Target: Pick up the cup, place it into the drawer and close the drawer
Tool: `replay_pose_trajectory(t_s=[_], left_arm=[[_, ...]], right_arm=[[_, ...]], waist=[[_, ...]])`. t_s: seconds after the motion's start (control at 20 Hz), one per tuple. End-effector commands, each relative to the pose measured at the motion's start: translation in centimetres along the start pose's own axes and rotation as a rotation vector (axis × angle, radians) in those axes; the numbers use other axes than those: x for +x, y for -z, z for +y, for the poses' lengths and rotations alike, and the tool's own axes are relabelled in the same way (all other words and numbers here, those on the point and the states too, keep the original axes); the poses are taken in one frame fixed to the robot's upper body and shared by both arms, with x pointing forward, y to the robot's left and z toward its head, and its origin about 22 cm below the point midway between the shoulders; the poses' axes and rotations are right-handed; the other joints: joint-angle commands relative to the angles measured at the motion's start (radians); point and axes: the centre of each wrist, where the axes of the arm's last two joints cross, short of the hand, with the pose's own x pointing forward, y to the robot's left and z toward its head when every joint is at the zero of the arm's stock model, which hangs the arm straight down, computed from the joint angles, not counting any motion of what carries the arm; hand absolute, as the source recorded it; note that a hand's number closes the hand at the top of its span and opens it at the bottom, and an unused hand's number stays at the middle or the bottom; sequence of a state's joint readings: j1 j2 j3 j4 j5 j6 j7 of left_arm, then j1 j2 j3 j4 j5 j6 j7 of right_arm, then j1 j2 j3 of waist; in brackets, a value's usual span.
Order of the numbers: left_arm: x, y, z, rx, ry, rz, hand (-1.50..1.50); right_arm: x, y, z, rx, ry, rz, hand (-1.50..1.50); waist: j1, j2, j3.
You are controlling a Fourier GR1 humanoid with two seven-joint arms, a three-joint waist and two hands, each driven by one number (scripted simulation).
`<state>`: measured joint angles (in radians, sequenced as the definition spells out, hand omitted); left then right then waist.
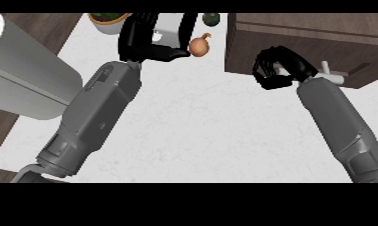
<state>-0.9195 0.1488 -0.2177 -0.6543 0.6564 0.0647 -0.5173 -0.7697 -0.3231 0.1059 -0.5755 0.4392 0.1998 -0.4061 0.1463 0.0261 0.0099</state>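
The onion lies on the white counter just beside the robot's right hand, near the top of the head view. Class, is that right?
Not quite. The head view shows the onion on the white counter beside the left hand, not the right hand, which is at the wooden drawer unit.

- A white, lightly marbled counter top fills the middle of the view.
- A small orange-brown onion with a short stalk lies on the counter near the far edge.
- A dark green, rounded thing sits just beyond the onion at the top edge; what it is cannot be told.
- A white pot holding a green plant stands at the far left of the counter, partly cut off.
- A large pale grey rounded shape covers the left side, over dark wood.
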Motion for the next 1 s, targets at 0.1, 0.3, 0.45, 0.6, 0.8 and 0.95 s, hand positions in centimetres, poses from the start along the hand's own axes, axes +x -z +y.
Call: replay_pose_trajectory(t_s=[0.1, 0.3, 0.45, 0.6, 0.8, 0.95], left_arm=[[0.5, -0.4, 1.1, -0.027, -0.008, 0.003, -1.50], [0.4, -0.8, 1.6, -0.041, -0.009, 0.010, -1.50], [-0.2, -1.6, 2.0, -0.051, -0.022, 0.027, -1.50], [0.1, -1.5, 2.3, -0.060, -0.028, 0.028, -1.50], [0.7, -1.0, 2.1, -0.069, -0.036, 0.002, -1.50], [0.1, -1.8, 2.5, -0.072, -0.030, 0.022, -1.50]], right_arm=[[2.2, 0.5, -7.6, -0.209, -0.005, 0.035, 1.50], [2.9, 0.1, -9.3, -0.215, 0.002, 0.012, 1.50], [3.0, -0.4, -10.4, -0.221, 0.019, -0.001, 1.50], [3.0, -0.7, -10.7, -0.213, 0.041, -0.011, 1.50], [3.2, -1.1, -11.5, -0.208, 0.065, -0.028, 1.50], [3.1, -1.5, -11.8, -0.200, 0.072, -0.026, 1.50]], waist=[[0.044, 0.014, -0.005], [0.052, 0.019, -0.006], [0.067, 0.022, -0.007], [0.071, 0.029, -0.007], [0.073, 0.022, -0.007], [0.084, 0.021, -0.007]])
